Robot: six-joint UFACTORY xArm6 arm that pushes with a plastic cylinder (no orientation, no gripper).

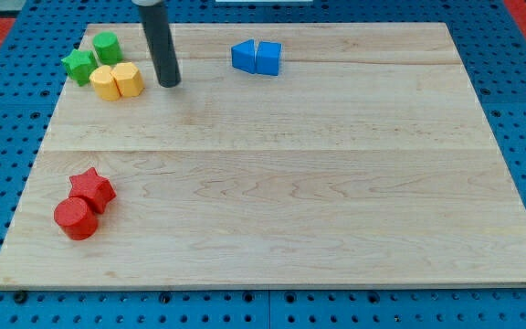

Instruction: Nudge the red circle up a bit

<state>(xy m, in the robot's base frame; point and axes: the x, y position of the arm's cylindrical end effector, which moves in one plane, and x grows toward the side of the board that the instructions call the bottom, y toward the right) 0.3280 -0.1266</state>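
Observation:
The red circle [76, 218] lies near the board's lower left corner, touching the red star [93, 189] just above and to its right. My tip [170, 83] rests on the board at the upper left, far above the red circle and just right of the yellow blocks.
Two yellow blocks [117, 81] sit side by side at the upper left, with a green star [78, 66] and a green cylinder [108, 47] beside them. Two blue blocks [257, 57] sit together at the top middle. The wooden board [336, 183] lies on a blue pegboard.

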